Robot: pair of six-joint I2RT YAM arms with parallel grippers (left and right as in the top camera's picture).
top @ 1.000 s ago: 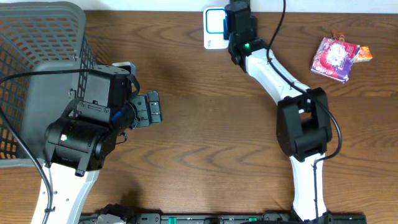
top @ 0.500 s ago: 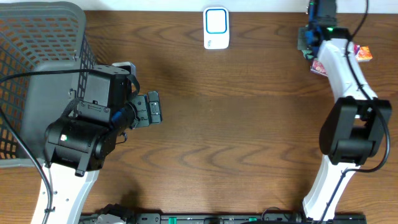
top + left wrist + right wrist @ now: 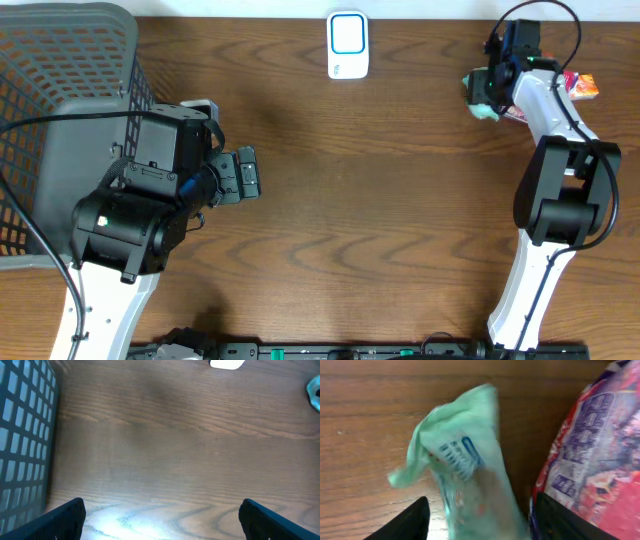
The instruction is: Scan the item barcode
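Green packet [image 3: 465, 465] beside red packet [image 3: 590, 450], well apart from scanner [image 3: 347, 45] — right gripper [image 3: 481, 510] spread around it, left gripper [image 3: 162, 505] spread, empty. Scan likely already done.

Jaws of left gripper [image 3: 161, 519] wide over table [image 3: 165, 450]; grey basket [image 3: 22, 445] left, white scanner [image 3: 227, 364] top edge, teal packet [image 3: 314, 393] right edge.

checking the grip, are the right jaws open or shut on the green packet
Open: in the right wrist view the jaws stand wide either side of the green packet, not pinching it.

White arms [image 3: 500, 300], black joints [image 3: 565, 195], cables [image 3: 60, 121]
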